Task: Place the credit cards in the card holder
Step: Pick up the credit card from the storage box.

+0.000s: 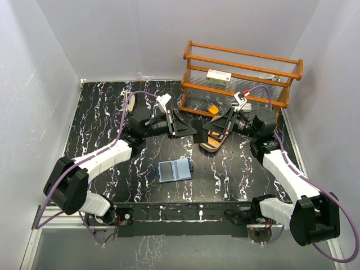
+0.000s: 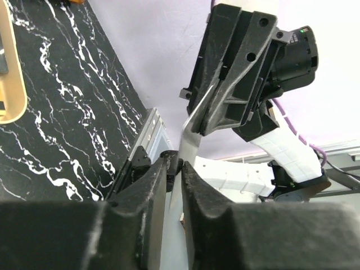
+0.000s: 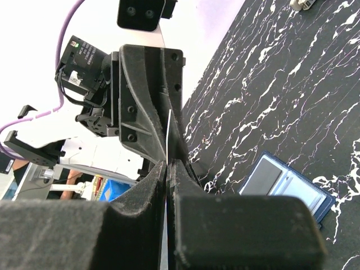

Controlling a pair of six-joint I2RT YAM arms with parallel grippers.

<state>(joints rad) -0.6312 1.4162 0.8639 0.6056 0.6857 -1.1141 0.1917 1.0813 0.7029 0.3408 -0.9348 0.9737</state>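
A thin black credit card (image 2: pixel 191 132) stands edge-up between the two arms, above the middle of the table. My right gripper (image 3: pixel 169 163) is shut on the card (image 3: pixel 168 132). My left gripper (image 2: pixel 174 166) faces it from the other side, its jaws straddling the card's free end with a narrow gap still showing. In the top view the left gripper (image 1: pixel 191 130) and right gripper (image 1: pixel 209 134) meet tip to tip. The navy card holder (image 1: pixel 175 170) lies open and flat nearer the arm bases, its pale slotted inside (image 3: pixel 287 188) facing up.
A gold oval tray (image 1: pixel 214 143) lies under the right gripper, its rim (image 2: pixel 11 67) at the left wrist view's edge. A wooden rack (image 1: pixel 242 73) with a small box stands at the back right. White walls enclose the black marbled table (image 1: pixel 112 112).
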